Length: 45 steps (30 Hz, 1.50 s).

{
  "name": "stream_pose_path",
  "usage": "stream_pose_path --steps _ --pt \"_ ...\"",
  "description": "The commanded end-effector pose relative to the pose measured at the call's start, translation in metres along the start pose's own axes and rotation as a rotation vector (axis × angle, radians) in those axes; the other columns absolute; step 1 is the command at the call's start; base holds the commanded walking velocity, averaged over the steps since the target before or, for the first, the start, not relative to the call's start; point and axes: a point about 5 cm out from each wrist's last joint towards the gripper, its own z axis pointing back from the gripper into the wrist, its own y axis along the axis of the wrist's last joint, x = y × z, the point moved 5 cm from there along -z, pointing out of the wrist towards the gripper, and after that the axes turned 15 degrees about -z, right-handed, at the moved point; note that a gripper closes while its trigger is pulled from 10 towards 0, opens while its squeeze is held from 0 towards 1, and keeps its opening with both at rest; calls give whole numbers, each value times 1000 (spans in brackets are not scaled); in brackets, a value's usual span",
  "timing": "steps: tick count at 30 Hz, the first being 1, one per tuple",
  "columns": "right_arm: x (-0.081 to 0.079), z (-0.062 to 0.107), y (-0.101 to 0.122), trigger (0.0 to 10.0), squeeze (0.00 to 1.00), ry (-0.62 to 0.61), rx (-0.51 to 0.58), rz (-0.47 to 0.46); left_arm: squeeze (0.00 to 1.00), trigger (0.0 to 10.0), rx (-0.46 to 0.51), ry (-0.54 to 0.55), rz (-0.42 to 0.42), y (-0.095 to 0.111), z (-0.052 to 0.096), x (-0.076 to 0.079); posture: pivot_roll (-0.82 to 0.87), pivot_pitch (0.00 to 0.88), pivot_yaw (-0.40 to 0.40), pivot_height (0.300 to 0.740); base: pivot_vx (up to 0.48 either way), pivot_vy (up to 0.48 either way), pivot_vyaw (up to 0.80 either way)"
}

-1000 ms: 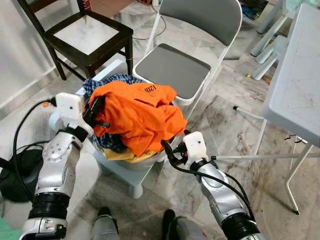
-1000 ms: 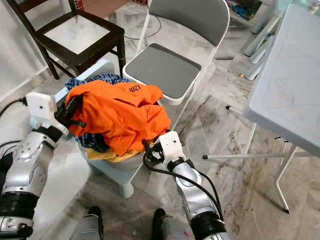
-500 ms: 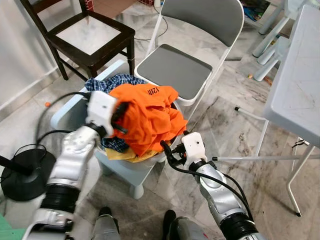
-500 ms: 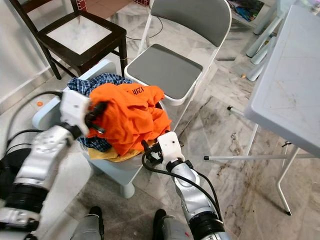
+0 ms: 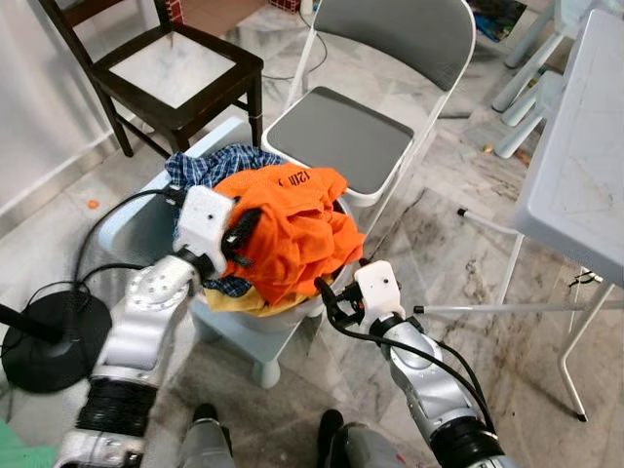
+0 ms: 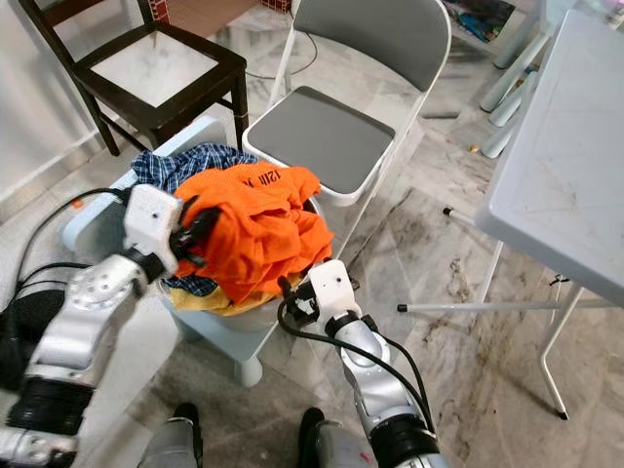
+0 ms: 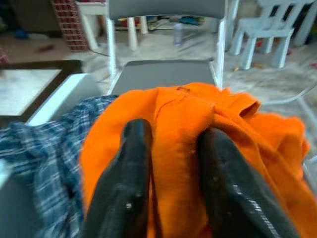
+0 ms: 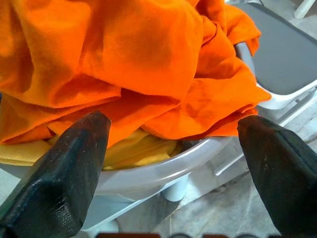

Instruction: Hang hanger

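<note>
Two grippers work a laundry basket [image 5: 255,327]: the left gripper [image 5: 237,234] pinches an orange shirt [image 5: 292,219], while the right gripper [image 5: 327,300] hovers, fingers spread, beside the rim.

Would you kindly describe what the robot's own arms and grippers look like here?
Both arms are silver metal with black ribbed bands near the elbows. Each wrist carries a white boxy housing, and a loose black cable loops beside each arm. The left gripper and right gripper each have two long, matte black fingers.
</note>
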Motion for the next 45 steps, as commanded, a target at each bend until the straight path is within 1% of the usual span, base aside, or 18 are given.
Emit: stream_pose_path --steps 1,4,7,8,12,15,19,20,23,27,30,31,32,33,34,39,40,45 --pt "2 3 -11 10000 0 -9 -42 -5 1000 10000 -11 14 -17 0 11 8 236 293 -107 740 0 0 0" --pt "1 3 -12 10000 0 -8 -46 -6 1000 10000 -8 19 -41 -2 18 12 246 295 -110 740 0 0 0" --pt "-3 1 -14 10000 0 7 -56 -4 1000 10000 -7 68 -89 -5 23 13 249 296 -113 740 0 0 0" --pt "-5 1 -14 10000 0 12 -58 -3 0 10000 9 105 -136 -1 24 8 254 297 -115 740 0 0 0" --pt "-5 -1 -14 10000 0 15 -60 0 0 10000 14 160 -191 7 24 -5 252 298 -117 740 0 0 0" --pt "-4 -1 -14 10000 0 13 -61 2 0 10000 18 153 -235 7 21 -11 243 295 -116 740 0 0 0" --pt "-3 0 -14 10000 0 9 -61 5 0 10000 30 164 -251 8 17 -19 239 291 -114 740 0 0 0" --pt "-2 0 -14 10000 0 7 -60 5 0 0 30 155 -241 8 15 -20 239 291 -114 740 0 0 0" --pt "-1 0 -14 10000 0 1 -61 6 0 0 -8 94 -219 -2 12 -12 232 289 -111 740 0 0 0" --pt "-1 0 -14 10000 0 -2 -60 6 0 0 -43 62 -196 -11 13 -7 230 290 -109 740 0 0 0" --pt "0 0 -14 10000 0 -4 -59 6 0 0 -20 58 -204 -7 13 -5 230 290 -109 740 0 0 0" --pt "0 0 -14 10000 0 -5 -59 6 0 8863 7 70 -217 -1 13 -6 231 291 -110 740 0 0 0" --pt "0 0 -15 10000 0 -5 -60 6 0 10000 33 84 -219 5 13 -7 235 292 -108 740 0 0 0" --pt "0 0 -15 10000 0 -4 -61 6 0 10000 50 94 -220 8 14 -9 238 293 -108 740 0 0 0" --pt "-1 0 -15 10000 0 -3 -62 6 1000 10000 98 109 -202 17 16 -8 242 293 -108 740 0 0 0" --pt "-4 0 -16 10000 0 1 -64 4 1000 10000 147 82 -223 24 23 5 245 296 -108 740 0 0 0" --pt "-4 0 -17 10000 0 4 -65 6 1000 10000 165 68 -249 26 28 13 247 295 -109 740 0 0 0" --pt "-5 0 -19 10000 0 10 -74 9 1000 10000 153 93 -268 16 42 25 254 301 -112 740 0 0 0"
